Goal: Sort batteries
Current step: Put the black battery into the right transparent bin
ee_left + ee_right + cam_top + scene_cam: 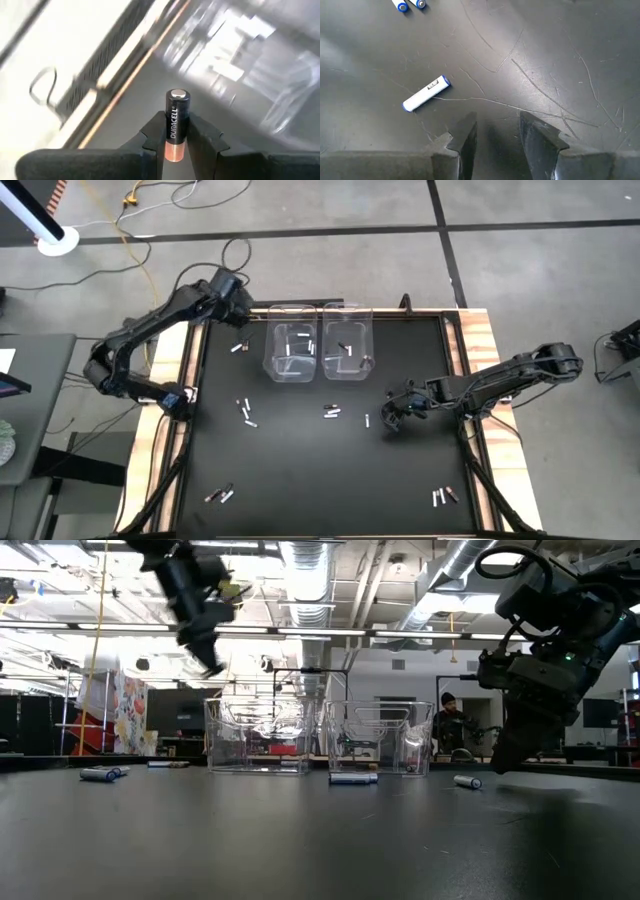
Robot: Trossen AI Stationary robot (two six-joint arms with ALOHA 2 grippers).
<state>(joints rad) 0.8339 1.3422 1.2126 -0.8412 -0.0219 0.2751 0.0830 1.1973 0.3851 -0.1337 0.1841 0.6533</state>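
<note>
My left gripper (pixel 240 292) hangs high over the table's far left corner, just left of the two clear bins (pixel 290 352) (pixel 347 352), shut on a black-and-copper battery (pixel 176 120). In the low view it (pixel 207 662) is well above the bins' rims. My right gripper (pixel 390 420) stands open low over the mat at the right, fingers apart (pixel 497 135) with nothing between them. A white battery with a blue end (pixel 426 93) lies on its side on the mat just beyond it. Both bins hold a few batteries. My left gripper pinches the battery between its two fingers, on the sides of its copper end and lower black part (pixel 173 146). The battery lies along the fingers, its silver-capped end (pixel 177 94) sticking out past the fingertips. The fingers slant downward. The battery is lifted clear of the table.
Loose batteries lie on the black mat: two near the far left (pixel 238 347), a group at mid left (pixel 246 412), three at the centre (pixel 332 411), others near the front left (pixel 220 495) and front right (pixel 445 496). A raised wooden frame (pixel 480 340) rims the mat.
</note>
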